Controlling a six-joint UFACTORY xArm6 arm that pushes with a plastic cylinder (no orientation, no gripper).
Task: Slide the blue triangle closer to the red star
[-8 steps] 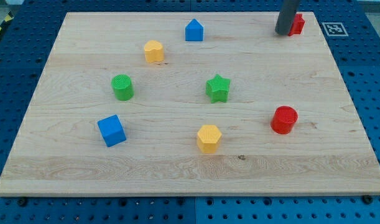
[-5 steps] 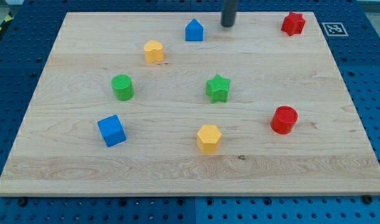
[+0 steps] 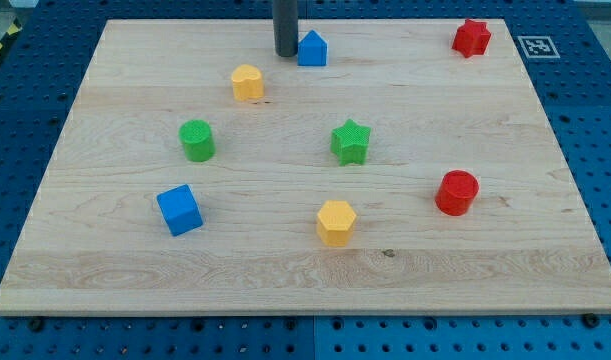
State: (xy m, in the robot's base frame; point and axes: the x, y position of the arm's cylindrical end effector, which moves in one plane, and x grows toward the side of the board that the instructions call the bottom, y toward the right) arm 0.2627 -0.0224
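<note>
The blue triangle block (image 3: 312,48) sits near the top middle of the wooden board. The red star (image 3: 471,37) lies at the board's top right corner, far to the view's right of the triangle. My tip (image 3: 285,53) stands on the board right next to the triangle's left side, touching it or nearly so.
A yellow block (image 3: 247,82) lies below and left of my tip. A green cylinder (image 3: 197,140), a green star (image 3: 351,142), a blue cube (image 3: 179,210), a yellow hexagon (image 3: 336,221) and a red cylinder (image 3: 457,192) lie lower on the board (image 3: 105,270).
My tip has swept leftward along the top of the board, from beside the red star, past the blue triangle, to its left side. No block has moved.
</note>
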